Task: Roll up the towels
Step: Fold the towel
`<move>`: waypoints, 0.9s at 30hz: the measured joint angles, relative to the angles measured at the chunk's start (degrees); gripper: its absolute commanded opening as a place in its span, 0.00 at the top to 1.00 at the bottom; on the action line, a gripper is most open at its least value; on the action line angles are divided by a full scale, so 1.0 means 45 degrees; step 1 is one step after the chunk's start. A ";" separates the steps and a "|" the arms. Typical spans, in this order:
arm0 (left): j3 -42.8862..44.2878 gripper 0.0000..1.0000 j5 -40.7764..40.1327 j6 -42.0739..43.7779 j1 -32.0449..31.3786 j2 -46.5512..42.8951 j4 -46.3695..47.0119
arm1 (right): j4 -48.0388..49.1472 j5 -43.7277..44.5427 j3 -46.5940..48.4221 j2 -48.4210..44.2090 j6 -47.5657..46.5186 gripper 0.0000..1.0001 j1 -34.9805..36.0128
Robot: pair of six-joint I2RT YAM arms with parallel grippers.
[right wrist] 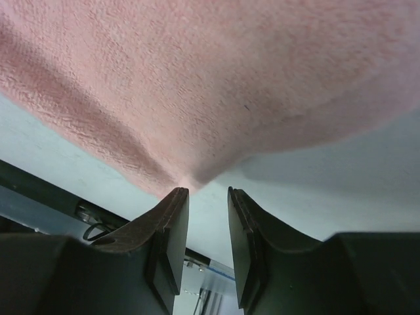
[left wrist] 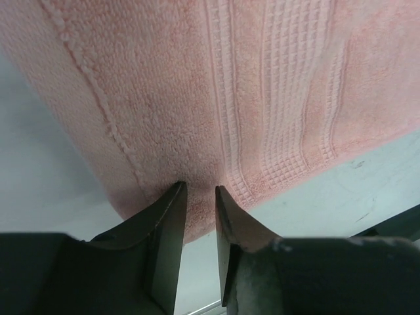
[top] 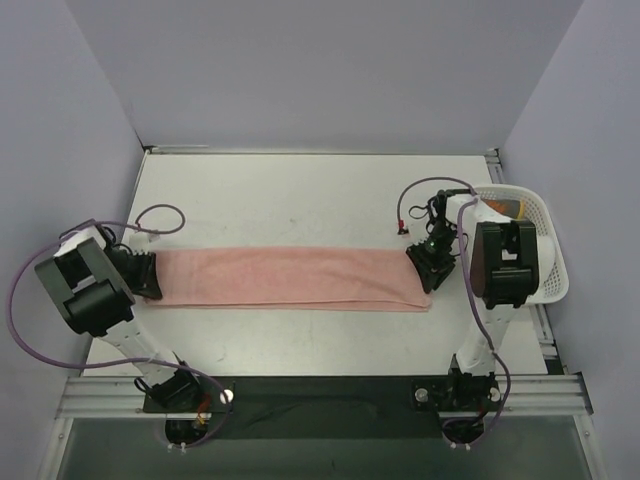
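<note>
Pink towel (left wrist: 144,98); woven band (left wrist: 282,131), left-wrist only

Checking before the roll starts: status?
Left tool part open at towel end. Right tool at other end, grip unclear. Towel flat, not rolled. Basket off right, nothing blocking.

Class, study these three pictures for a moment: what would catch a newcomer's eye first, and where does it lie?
The salmon-pink towel stands out first, a long flat strip across the middle of the table. The left gripper is at its left end and the right gripper at its right end, both with their fingertips at the cloth's edge. A white mesh basket stands at the table's right edge.
</note>
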 measured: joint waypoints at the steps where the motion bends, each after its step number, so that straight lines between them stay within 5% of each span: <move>1: 0.0146 0.62 0.0180 0.0267 0.0112 -0.0010 -0.0024 | -0.0015 0.0015 0.0034 -0.0039 -0.0029 0.68 0.0000; 5: 0.0447 0.59 0.1156 0.1200 -0.0019 -0.0704 -0.0214 | -0.0155 -0.0423 0.0121 -0.0767 -0.0151 0.68 0.0194; 11: 0.0476 0.51 0.2040 0.1447 -0.2055 -0.2118 -0.0359 | -0.0194 -0.1258 0.0092 -0.2943 -0.0403 0.68 0.1438; 19: 0.0476 0.48 0.2307 -0.0670 -0.1637 -0.0282 0.0214 | 0.1321 -0.0792 -0.1127 -0.3492 -0.0189 0.69 0.4716; 27: 0.0476 0.47 0.2229 -0.1904 -0.1423 0.0636 0.0457 | 0.3099 0.0821 -0.1287 -0.3104 0.0500 0.57 0.7786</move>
